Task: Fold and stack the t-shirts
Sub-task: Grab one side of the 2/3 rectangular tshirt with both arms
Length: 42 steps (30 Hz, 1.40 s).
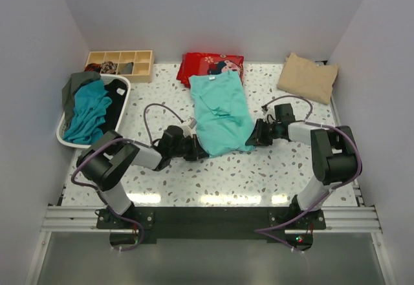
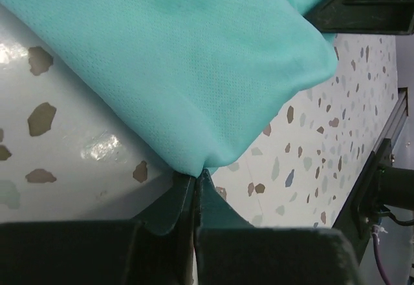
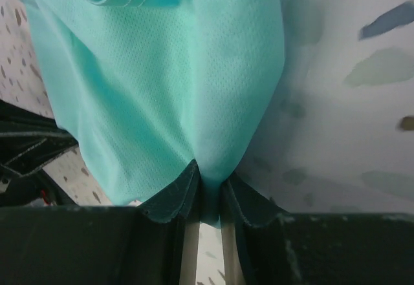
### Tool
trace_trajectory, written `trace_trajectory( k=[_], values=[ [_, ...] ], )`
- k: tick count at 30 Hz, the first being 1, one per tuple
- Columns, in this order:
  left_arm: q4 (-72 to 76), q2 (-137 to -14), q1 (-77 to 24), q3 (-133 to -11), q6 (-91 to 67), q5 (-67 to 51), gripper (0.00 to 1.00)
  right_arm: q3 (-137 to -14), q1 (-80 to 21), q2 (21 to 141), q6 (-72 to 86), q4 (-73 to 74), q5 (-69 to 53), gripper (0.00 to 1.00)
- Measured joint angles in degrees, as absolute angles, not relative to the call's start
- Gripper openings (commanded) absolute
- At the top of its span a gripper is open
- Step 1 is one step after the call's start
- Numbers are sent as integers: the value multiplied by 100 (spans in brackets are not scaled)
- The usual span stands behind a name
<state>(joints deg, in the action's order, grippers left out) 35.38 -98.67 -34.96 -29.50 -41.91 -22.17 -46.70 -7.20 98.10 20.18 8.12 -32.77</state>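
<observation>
A beige tee lay folded at the far right corner of the counter, which I took for the start of the stack. The mint tee lay mid-counter, narrowed lengthwise, its cross-fold apparently not yet made. The left claw was clenched on its near left corner. The right claw pinched its near right corner, and both wrist views showed fabric caught at the tips. A teal tee, a black tee and a grey-green tee sat heaped and unfolded in the basket at the left. The job looked less than half done.

The mint tee's far end reached a red cloth, so a fold carried forward had little spare room there. A tray filled the far left corner. Bare counter lay on the near side between the arms, and to the right toward the beige tee, which sat close to the right wall.
</observation>
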Motion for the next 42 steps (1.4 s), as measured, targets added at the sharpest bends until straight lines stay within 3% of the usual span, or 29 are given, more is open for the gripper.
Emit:
trace_trajectory(
  k=[9, 16, 19, 21, 23, 25, 31, 42],
  values=[
    [1415, -8239, -3507, -2598, -3905, -1767, 0, -3614, -2025, 8801, 2554, 805, -3017, 20],
    [-242, -6775, -3586, -2342, -3837, -1627, 0, -2383, -2222, 6838, 3251, 1308, -2237, 19],
    [-646, -6180, -3699, -2143, -3892, -1597, 0, -2099, -2270, 5747, 3691, 1881, -1918, 54],
    [-829, -5988, -3750, -2032, -3951, -1592, 19, -2082, -2285, 5081, 3905, 2305, -1610, 72],
    [-963, -5944, -3789, -1946, -3999, -1564, 47, -2086, -2287, 4580, 4018, 2565, -1361, 72],
    [-1044, -5935, -3824, -1881, -4014, -1559, 60, -2099, -2287, 4278, 4073, 2808, -1144, 74],
    [-1162, -5675, -3909, -1872, -4099, -1468, 72, -2051, -2287, 4560, 4187, 2985, -1153, 70],
    [-694, -5811, -3913, -1837, -4156, -1103, 72, -1828, -2287, 4600, 4296, 2805, -1756, 65]
  ],
)
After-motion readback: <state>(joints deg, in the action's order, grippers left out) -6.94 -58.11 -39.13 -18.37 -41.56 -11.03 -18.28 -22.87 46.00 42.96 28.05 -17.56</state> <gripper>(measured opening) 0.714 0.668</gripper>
